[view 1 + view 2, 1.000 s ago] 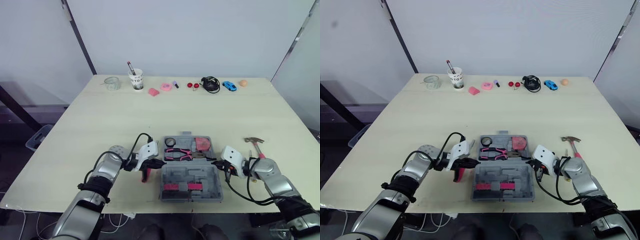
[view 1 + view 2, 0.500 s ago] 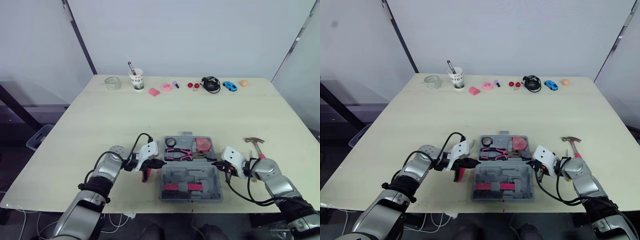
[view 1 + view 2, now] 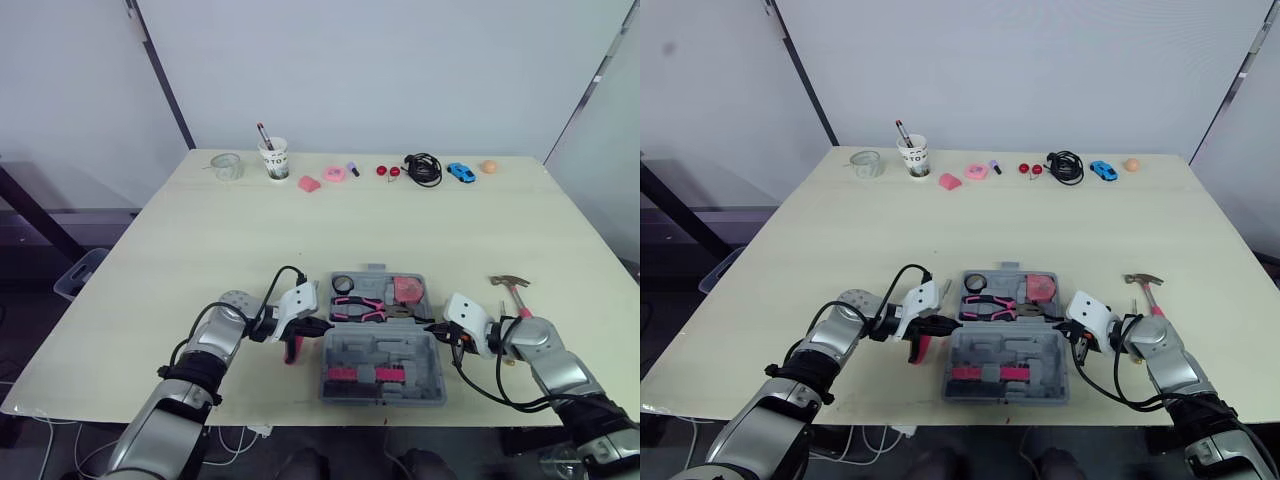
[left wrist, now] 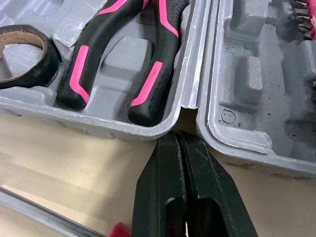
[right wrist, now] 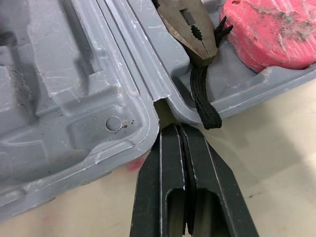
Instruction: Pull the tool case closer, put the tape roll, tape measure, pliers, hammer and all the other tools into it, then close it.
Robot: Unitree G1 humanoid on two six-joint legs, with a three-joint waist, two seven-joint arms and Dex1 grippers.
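Note:
The grey tool case (image 3: 383, 372) lies open near the table's front edge. Its far half holds a black tape roll (image 4: 22, 54), pink-and-black pliers (image 3: 357, 308) and a red tape measure (image 5: 269, 29). My left gripper (image 3: 322, 326) is shut, its tips (image 4: 177, 136) at the hinge notch on the case's left side. My right gripper (image 3: 432, 326) is shut too, tips (image 5: 173, 127) at the right hinge notch. A pink-handled hammer (image 3: 511, 290) lies on the table to the right of the case. A pink-handled tool (image 3: 292, 349) rests under my left gripper.
Along the table's far edge stand a glass (image 3: 225, 166), a paper cup with a pen (image 3: 272, 158), pink bits (image 3: 308, 183), a black cable coil (image 3: 421, 168), a blue toy car (image 3: 458, 171) and an orange ball (image 3: 487, 167).

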